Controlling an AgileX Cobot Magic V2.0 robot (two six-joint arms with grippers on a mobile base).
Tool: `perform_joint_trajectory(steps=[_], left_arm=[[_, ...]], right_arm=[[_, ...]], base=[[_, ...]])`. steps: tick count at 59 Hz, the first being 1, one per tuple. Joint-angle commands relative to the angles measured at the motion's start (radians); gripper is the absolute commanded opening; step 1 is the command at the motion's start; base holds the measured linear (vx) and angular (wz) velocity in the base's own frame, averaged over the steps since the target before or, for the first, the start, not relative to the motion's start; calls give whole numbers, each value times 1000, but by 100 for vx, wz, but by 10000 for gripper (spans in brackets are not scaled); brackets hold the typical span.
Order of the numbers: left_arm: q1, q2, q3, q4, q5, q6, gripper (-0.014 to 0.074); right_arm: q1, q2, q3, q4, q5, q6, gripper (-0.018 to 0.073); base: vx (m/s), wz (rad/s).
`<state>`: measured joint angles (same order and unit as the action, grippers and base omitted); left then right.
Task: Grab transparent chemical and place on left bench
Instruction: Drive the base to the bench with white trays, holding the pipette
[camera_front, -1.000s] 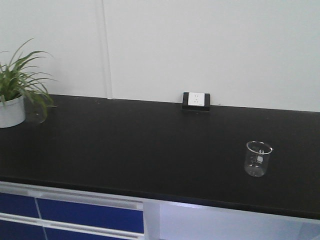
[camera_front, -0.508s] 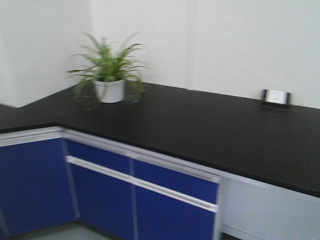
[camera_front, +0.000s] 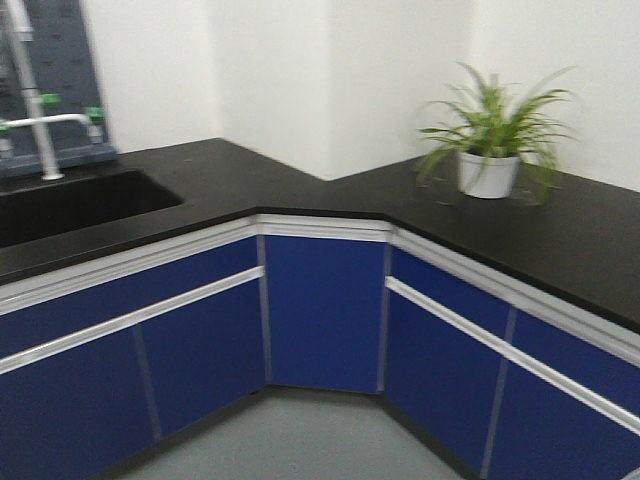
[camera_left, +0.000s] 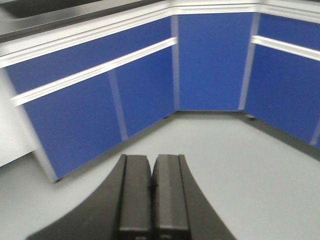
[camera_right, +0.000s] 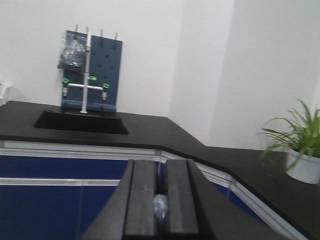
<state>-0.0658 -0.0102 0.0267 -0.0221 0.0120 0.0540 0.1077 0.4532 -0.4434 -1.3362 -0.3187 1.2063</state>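
Closest in, your left tool (camera_left: 151, 159) has its fingers pressed flat together with nothing between them. It's pointing about level, over the grey floor (camera_left: 240, 165) in front of the blue cabinets (camera_left: 210, 60).

Your right tool (camera_right: 161, 164) is almost closed too, but there's a small clear, slightly bluish blob pinched in the slot between its fingers. That's the transparent chemical. You only get that little bit of it, since the fingers hide the rest. So it's up in the right tool and not on any tabletop.

Past the right tool is the left bench (camera_right: 145, 131), with a black tabletop, white trim and blue fronts, set against the white wall. A sink (camera_right: 80, 122) is sunk into it. Behind the sink a white tap (camera_right: 80, 86) with green knobs stands in front of a dark peg board (camera_right: 112, 70) on the wall.

In the front view that bench is on the left and meets the right tabletop (camera_front: 560, 230) at an angled corner. Farthest back on that right side, a plant (camera_front: 490, 130) in a white pot sits close to the wall. Everything's a bit blurry, fyi.
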Motion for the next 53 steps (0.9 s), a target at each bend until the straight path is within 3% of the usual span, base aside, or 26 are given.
perform_joint_trajectory(steps=[1,53], left_arm=[[-2,-19,16,-1,-78,-8,-3],[-2,-19,16,-1,-78,-8,-3]], right_arm=[[1,6,-30,17,-15,-2,-4],[1,6,-30,17,-16,-2,-4]], base=[[-19,72],[-9,56]])
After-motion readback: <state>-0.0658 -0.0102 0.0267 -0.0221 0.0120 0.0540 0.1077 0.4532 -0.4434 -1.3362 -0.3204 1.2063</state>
